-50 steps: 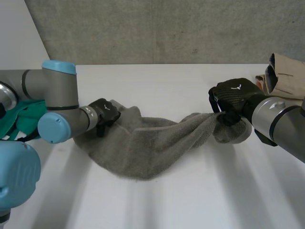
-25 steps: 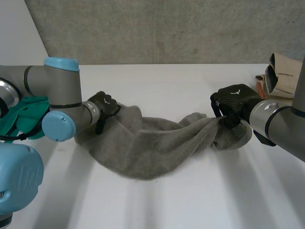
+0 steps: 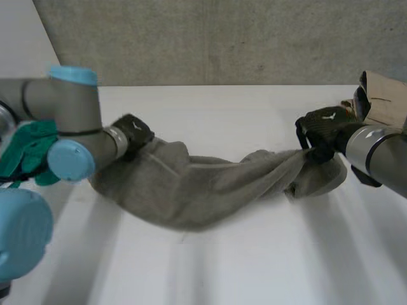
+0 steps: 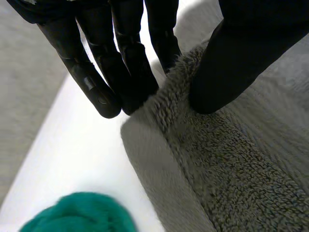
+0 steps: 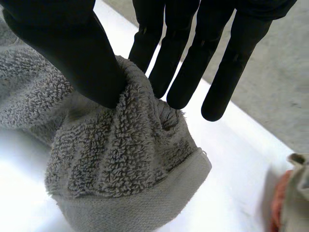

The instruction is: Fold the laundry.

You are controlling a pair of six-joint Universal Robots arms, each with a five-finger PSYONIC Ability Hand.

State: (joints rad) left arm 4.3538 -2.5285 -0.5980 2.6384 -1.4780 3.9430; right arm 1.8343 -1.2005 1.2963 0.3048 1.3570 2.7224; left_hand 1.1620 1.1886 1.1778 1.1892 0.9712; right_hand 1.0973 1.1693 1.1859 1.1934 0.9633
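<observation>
A grey terry towel lies stretched and sagging across the white table between both hands. My left hand is at the towel's left end. In the left wrist view its thumb presses on top of the towel while its fingers reach behind the hemmed edge, pinching it. My right hand holds the towel's right end. In the right wrist view its thumb and fingers pinch a bunched fold of the towel, whose hem hangs below.
A green cloth lies at the table's left edge, close under my left arm, and shows as the green cloth beside the towel's hem. A brown paper bag sits at the far right behind my right hand. A concrete wall runs along the back.
My right hand has moved to the right, pulling the towel straighter. My left hand closed on the towel's left edge, and the left arm shifted slightly up.
</observation>
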